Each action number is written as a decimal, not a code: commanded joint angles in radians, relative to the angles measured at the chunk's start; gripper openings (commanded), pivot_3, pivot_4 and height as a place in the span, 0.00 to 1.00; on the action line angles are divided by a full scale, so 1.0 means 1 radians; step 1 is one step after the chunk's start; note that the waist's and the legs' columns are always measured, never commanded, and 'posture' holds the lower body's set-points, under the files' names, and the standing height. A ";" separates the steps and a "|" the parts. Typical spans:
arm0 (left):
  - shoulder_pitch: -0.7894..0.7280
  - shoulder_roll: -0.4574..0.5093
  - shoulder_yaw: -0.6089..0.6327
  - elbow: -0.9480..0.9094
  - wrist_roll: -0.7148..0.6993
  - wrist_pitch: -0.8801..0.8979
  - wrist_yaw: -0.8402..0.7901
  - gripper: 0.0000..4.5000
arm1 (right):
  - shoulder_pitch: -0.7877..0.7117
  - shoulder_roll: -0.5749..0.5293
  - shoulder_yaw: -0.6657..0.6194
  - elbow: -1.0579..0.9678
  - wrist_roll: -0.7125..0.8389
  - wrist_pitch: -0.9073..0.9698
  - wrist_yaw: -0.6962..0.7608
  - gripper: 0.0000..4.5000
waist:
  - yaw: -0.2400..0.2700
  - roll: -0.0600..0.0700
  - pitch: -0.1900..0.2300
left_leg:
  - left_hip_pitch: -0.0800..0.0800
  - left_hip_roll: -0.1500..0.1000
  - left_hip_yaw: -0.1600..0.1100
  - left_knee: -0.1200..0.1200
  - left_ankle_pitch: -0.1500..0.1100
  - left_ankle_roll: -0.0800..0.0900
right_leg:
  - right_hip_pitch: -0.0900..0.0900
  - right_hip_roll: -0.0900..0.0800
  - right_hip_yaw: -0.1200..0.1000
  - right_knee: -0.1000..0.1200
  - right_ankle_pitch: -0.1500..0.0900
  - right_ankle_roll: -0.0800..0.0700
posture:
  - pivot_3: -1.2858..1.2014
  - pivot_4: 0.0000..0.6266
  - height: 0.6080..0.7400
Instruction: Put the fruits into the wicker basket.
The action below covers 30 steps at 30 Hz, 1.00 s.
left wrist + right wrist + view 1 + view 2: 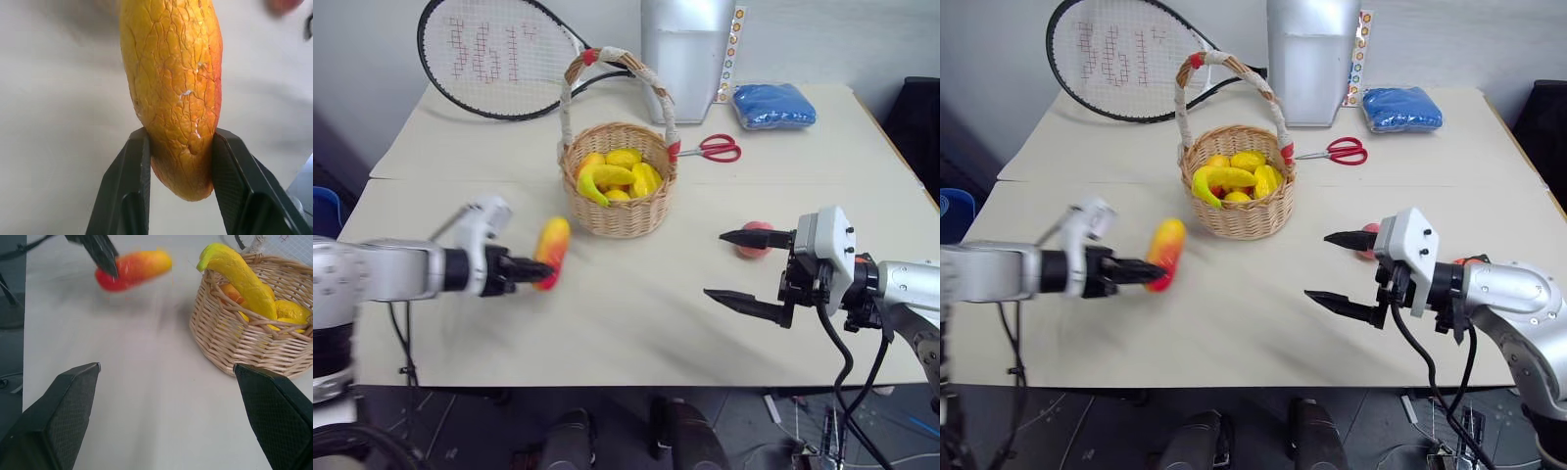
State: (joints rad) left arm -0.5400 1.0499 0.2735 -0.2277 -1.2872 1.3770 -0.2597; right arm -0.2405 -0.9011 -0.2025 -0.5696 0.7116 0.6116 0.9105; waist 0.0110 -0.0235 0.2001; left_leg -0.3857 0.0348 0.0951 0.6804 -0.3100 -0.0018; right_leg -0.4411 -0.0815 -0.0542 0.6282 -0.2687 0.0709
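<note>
- Left gripper (536,271): fingers clamped on the oblong yellow-orange-red mango (552,252), held above the beige table (636,323).
- Round tan wicker basket (619,208): mid-table, containing a curved yellow banana (599,179).
- Right gripper (736,269): fingers spread wide, empty; round pinkish-red peach (756,239) just beyond.

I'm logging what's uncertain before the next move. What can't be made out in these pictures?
- Peach: partly hidden behind the right tool's upper finger in both eye views.
- Fruit under the banana in the basket: covered by top pieces and the rim.
- Mango: its top is cut off in the left wrist view.
</note>
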 commanded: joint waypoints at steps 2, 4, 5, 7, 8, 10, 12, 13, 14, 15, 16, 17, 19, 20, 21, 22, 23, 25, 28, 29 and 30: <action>-0.151 0.002 -0.064 0.038 0.195 -0.218 -0.192 0.31 | -0.057 0.012 -0.007 0.023 0.022 -0.004 -0.002 1.00 | 0.015 0.000 0.000 | 0.000 -0.001 0.000 0.000 -0.001 0.002 | 0.001 0.000 0.000 -0.001 0.000 0.000 | 0.52 0.24 1.00; -0.266 0.008 -0.207 0.079 0.340 -0.285 -0.271 0.31 | -0.078 0.020 -0.001 0.038 0.018 -0.002 -0.010 1.00 | 0.020 0.000 0.000 | -0.001 -0.003 -0.001 0.001 -0.001 0.003 | 0.002 0.000 -0.001 -0.002 0.001 0.002 | 0.52 0.24 1.00; -0.330 0.005 -0.279 0.117 0.414 -0.317 -0.321 0.31 | -0.086 0.023 0.002 0.045 0.011 -0.001 -0.017 1.00 | 0.021 0.000 0.000 | -0.002 -0.004 -0.001 0.001 -0.001 0.004 | 0.002 0.000 -0.001 -0.003 0.002 0.003 | 0.52 0.24 1.00; -0.460 -0.025 -0.402 0.222 0.564 -0.404 -0.401 0.31 | -0.097 0.026 0.006 0.056 0.002 -0.002 -0.025 1.00 | 0.020 0.000 0.000 | -0.001 -0.004 0.000 0.001 -0.002 0.006 | 0.003 0.000 -0.001 -0.003 0.003 0.004 | 0.52 0.24 1.00; -0.516 -0.047 -0.449 0.277 0.624 -0.434 -0.431 0.31 | -0.099 0.026 0.007 0.059 0.000 -0.004 -0.025 1.00 | 0.017 0.000 0.000 | -0.002 -0.005 0.001 0.001 -0.002 0.007 | 0.002 0.001 -0.004 -0.003 0.003 0.004 | 0.52 0.24 1.00; -0.613 -0.104 -0.540 0.394 0.755 -0.521 -0.485 0.31 | -0.097 0.029 0.009 0.060 -0.002 -0.009 -0.026 1.00 | 0.016 0.000 0.000 | -0.002 -0.005 0.003 0.002 -0.002 0.007 | 0.002 0.002 -0.005 -0.003 0.003 0.005 | 0.52 0.24 1.00; -0.693 -0.175 -0.604 0.522 0.869 -0.601 -0.516 0.31 | -0.091 0.037 0.010 0.052 -0.005 -0.012 -0.039 1.00 | 0.014 -0.001 0.000 | -0.003 -0.004 0.006 0.002 -0.002 0.008 | 0.001 0.002 -0.007 -0.004 0.003 0.005 | 0.52 0.24 1.00; -0.724 -0.212 -0.623 0.584 0.913 -0.636 -0.528 0.31 | -0.087 0.043 0.010 0.045 -0.004 -0.010 -0.049 1.00 | 0.013 -0.001 0.000 | -0.004 -0.004 0.008 0.002 -0.002 0.008 | 0.000 0.002 -0.007 -0.004 0.003 0.005 | 0.52 0.24 1.00; -0.751 -0.252 -0.633 0.646 0.947 -0.663 -0.536 0.31 | -0.080 0.049 0.009 0.034 -0.003 -0.009 -0.059 1.00 | 0.013 -0.001 0.000 | -0.005 -0.004 0.011 0.002 -0.002 0.008 | -0.001 0.002 -0.007 -0.004 0.003 0.005 | 0.52 0.24 1.00; -0.772 -0.289 -0.639 0.703 0.977 -0.696 -0.546 0.31 | -0.074 0.055 0.011 0.025 -0.005 -0.008 -0.068 1.00 | 0.013 -0.001 0.000 | -0.005 -0.004 0.011 0.002 -0.002 0.008 | -0.002 0.002 -0.007 -0.004 0.003 0.006 | 0.52 0.24 1.00; -0.788 -0.320 -0.639 0.752 1.001 -0.725 -0.555 0.31 | -0.067 0.060 0.012 0.016 -0.006 -0.008 -0.075 1.00 | 0.013 -0.001 0.000 | -0.005 -0.003 0.013 0.002 -0.002 0.008 | -0.002 0.002 -0.007 -0.004 0.003 0.006 | 0.52 0.24 1.00; -0.802 -0.351 -0.634 0.801 1.021 -0.750 -0.565 0.31 | -0.056 0.063 0.012 0.005 -0.009 -0.009 -0.083 1.00 | 0.013 -0.001 0.000 | -0.006 -0.003 0.014 0.002 -0.002 0.008 | -0.003 0.002 -0.007 -0.004 0.003 0.006 | 0.52 0.24 1.00; -0.828 -0.403 -0.615 0.893 1.054 -0.788 -0.573 0.31 | -0.036 0.065 0.007 -0.015 -0.009 -0.009 -0.096 1.00 | 0.013 -0.001 0.000 | -0.006 -0.003 0.014 0.002 -0.003 0.008 | -0.003 0.002 -0.007 -0.004 0.003 0.006 | 0.52 0.24 1.00; -0.841 -0.423 -0.602 0.939 1.069 -0.804 -0.566 0.38 | -0.029 0.065 0.002 -0.022 -0.007 -0.007 -0.104 1.00 | 0.012 -0.001 0.000 | -0.006 -0.003 0.014 0.002 -0.003 0.008 | -0.003 0.002 -0.007 -0.004 0.003 0.006 | 0.52 0.24 1.00; -0.850 -0.436 -0.593 0.971 1.087 -0.826 -0.562 0.46 | -0.024 0.065 -0.002 -0.027 -0.005 -0.006 -0.110 1.00 | 0.011 -0.001 0.000 | -0.006 -0.003 0.014 0.002 -0.003 0.008 | -0.003 0.002 -0.007 -0.004 0.003 0.006 | 0.52 0.24 1.00; -0.856 -0.445 -0.581 0.993 1.097 -0.847 -0.564 0.52 | -0.019 0.064 -0.007 -0.031 -0.003 -0.005 -0.115 1.00 | 0.010 -0.001 0.000 | -0.006 -0.003 0.014 0.002 -0.003 0.009 | -0.003 0.002 -0.007 -0.004 0.003 0.006 | 0.52 0.24 1.00; -0.860 -0.450 -0.568 1.003 1.103 -0.861 -0.570 0.59 | -0.012 0.063 -0.014 -0.034 -0.002 -0.004 -0.121 1.00 | 0.010 -0.001 0.000 | -0.006 -0.003 0.014 0.002 -0.003 0.009 | -0.003 0.002 -0.007 -0.004 0.004 0.006 | 0.52 0.24 1.00; -0.860 -0.448 -0.515 0.991 1.088 -0.876 -0.581 0.72 | 0.003 0.064 -0.032 -0.038 0.000 0.000 -0.140 1.00 | 0.010 -0.001 0.000 | -0.006 -0.002 0.014 0.002 -0.003 0.009 | -0.004 0.002 -0.006 -0.004 0.004 0.006 | 0.52 0.24 1.00; -0.823 -0.416 -0.416 0.909 1.036 -0.864 -0.624 0.93 | 0.051 0.065 -0.074 -0.045 -0.005 0.009 -0.175 1.00 | 0.011 -0.001 0.000 | -0.006 -0.002 0.012 0.002 -0.003 0.009 | -0.004 0.002 -0.007 -0.003 0.004 0.006 | 0.52 0.24 1.00; -0.807 -0.403 -0.387 0.881 1.023 -0.851 -0.638 0.93 | 0.068 0.064 -0.086 -0.047 -0.009 0.012 -0.186 1.00 | 0.011 -0.001 0.000 | -0.006 -0.002 0.011 0.002 -0.003 0.008 | -0.004 0.002 -0.007 -0.002 0.004 0.007 | 0.52 0.24 1.00; -0.794 -0.397 -0.368 0.854 1.015 -0.837 -0.645 0.93 | 0.082 0.063 -0.096 -0.051 -0.010 0.012 -0.192 1.00 | 0.010 -0.001 0.000 | -0.006 -0.002 0.011 0.002 -0.003 0.009 | -0.004 0.002 -0.007 -0.002 0.004 0.007 | 0.52 0.24 1.00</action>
State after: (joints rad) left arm -1.3346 0.6343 -0.1499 0.6921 -0.2429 0.5284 -0.8850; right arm -0.1672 -0.8380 -0.2505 -0.5875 0.7012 0.6230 0.7358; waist 0.0212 -0.0246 0.2003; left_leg -0.3914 0.0332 0.1047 0.6829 -0.3126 0.0067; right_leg -0.4446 -0.0798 -0.0605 0.6276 -0.2650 0.0775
